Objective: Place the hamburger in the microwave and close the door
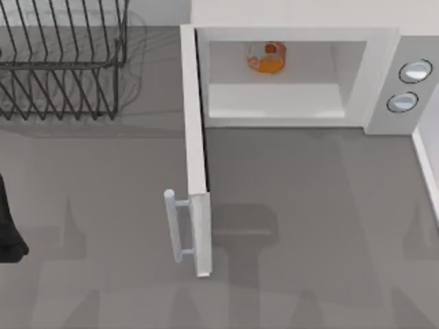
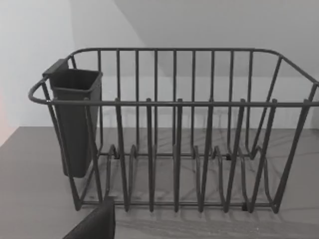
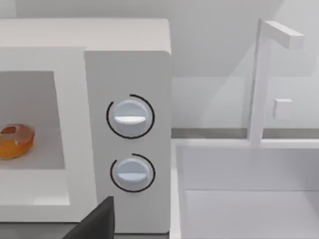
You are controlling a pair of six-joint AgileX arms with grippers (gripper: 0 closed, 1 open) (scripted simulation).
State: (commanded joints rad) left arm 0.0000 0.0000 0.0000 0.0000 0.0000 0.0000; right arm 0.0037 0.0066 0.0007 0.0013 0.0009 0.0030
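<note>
The left arm (image 1: 8, 226) is sitting parked at the desk's left edge; whether either claw is open or closed cannot be told. Ahead of the left wrist, a black wire rack (image 2: 174, 144) is standing at the desk's far left corner, a dark cup (image 2: 75, 119) hanging inside one end. The hamburger (image 1: 267, 58) is lying inside the microwave (image 1: 384, 75) at the far edge, toward the cavity's back. The door (image 1: 195, 151) is standing wide open, jutting toward the near edge, its handle (image 1: 173, 226) facing left. Two knobs (image 3: 130, 117) are sitting on the grey panel; no writing is readable. A white sink (image 3: 244, 189) with a faucet (image 3: 264, 74) is sitting just beside the microwave. Bare desk (image 1: 309, 226) is lying on both sides of the door.
</note>
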